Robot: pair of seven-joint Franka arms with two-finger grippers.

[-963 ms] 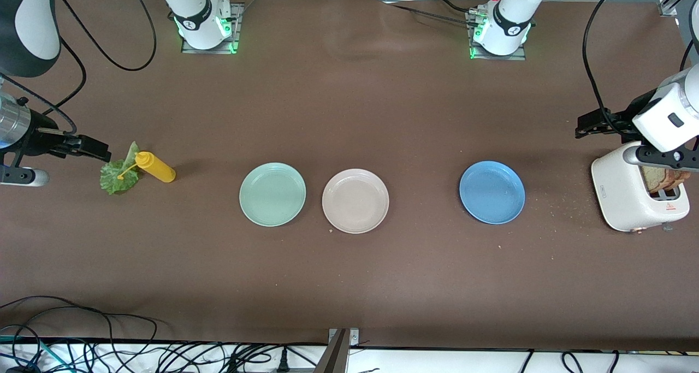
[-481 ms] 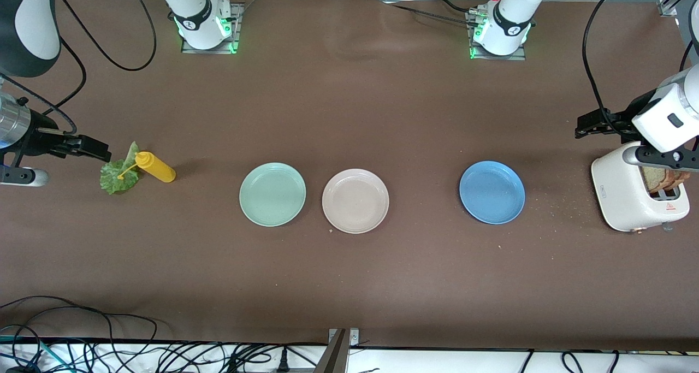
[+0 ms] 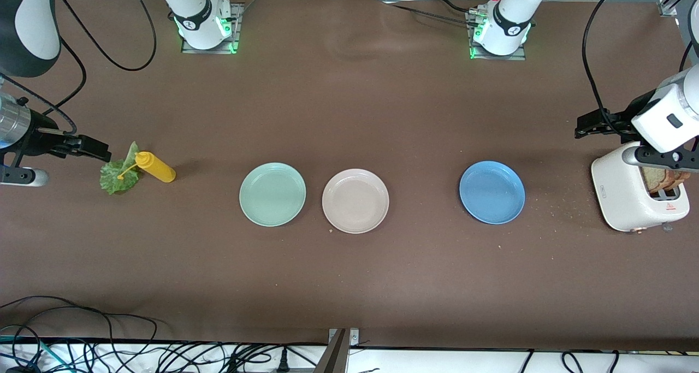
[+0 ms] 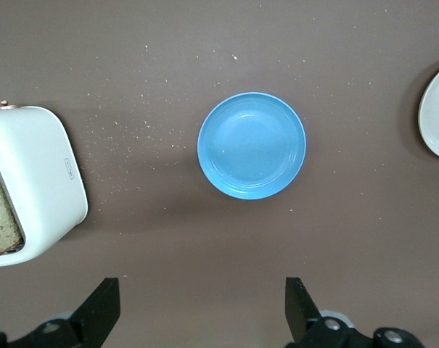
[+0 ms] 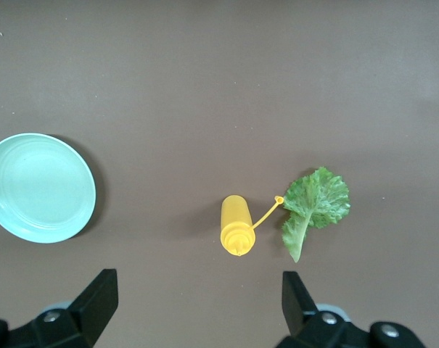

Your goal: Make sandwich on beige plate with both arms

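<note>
Front view: I see the beige plate (image 3: 355, 201) empty at frame centre, mint plate (image 3: 272, 194) just beside it, blue plate (image 3: 492, 192) toward the left arm's end. Bread slices (image 3: 662, 178) sit in the white toaster (image 3: 633, 195) at frame right; a red warning label on its top, text unreadable. Lettuce leaf (image 3: 119, 172) and yellow squeeze bottle (image 3: 155, 167) at frame left.

Left wrist view: left gripper (image 4: 203, 312) hangs over bare table near the blue plate (image 4: 252, 145), fingers wide apart, empty. Toaster (image 4: 32, 183) badge illegible.

Right wrist view: right gripper (image 5: 199, 308) above table near the bottle (image 5: 235, 225) and lettuce (image 5: 315, 204), fingers spread, empty.
</note>
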